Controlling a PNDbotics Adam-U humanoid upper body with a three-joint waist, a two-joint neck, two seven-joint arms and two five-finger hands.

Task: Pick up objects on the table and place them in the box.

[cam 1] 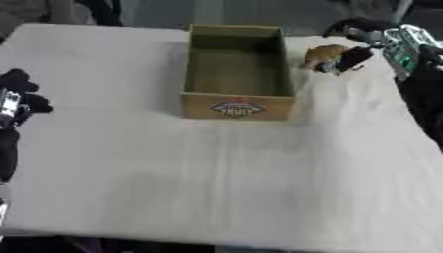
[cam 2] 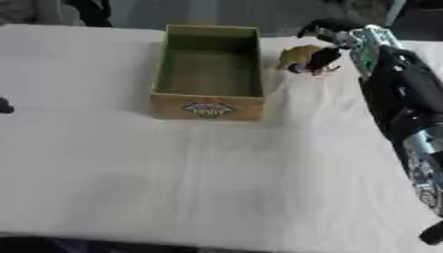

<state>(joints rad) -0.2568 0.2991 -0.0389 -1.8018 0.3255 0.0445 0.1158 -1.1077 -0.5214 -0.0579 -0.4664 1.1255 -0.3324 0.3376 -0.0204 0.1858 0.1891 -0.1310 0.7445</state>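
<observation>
Fingers (cam 2: 327, 58) of your right hand (cam 2: 333, 49) are open against a small tan-orange object (cam 1: 322, 53), reaching it from its right side, just off the right wall of the box. What the object is cannot be made out; it shows as a rounded tan lump with the dark fingers across it.

Start from the biggest things. The surface (cam 1: 225, 183), under a pale cloth, lies bare across its whole near half. The open cardboard box (cam 1: 287, 64) stands at the far middle, a printed fruit label on its near wall, and its floor looks bare. Your right arm (cam 2: 398, 99) comes in along the right edge and reaches up to the far right corner of the box. Your left hand (cam 1: 17, 94) sits at the left edge, well apart from both box and object; its fingers are half open.

The relation that matters: the object lies to the right of the box, level with its far half, and the opening lies straight to your left from the fingers. Whether the object is clear of the cloth cannot be told, so I judge you need it above the rim before you carry it left over the right wall. The right hand is plainly the nearer one.
</observation>
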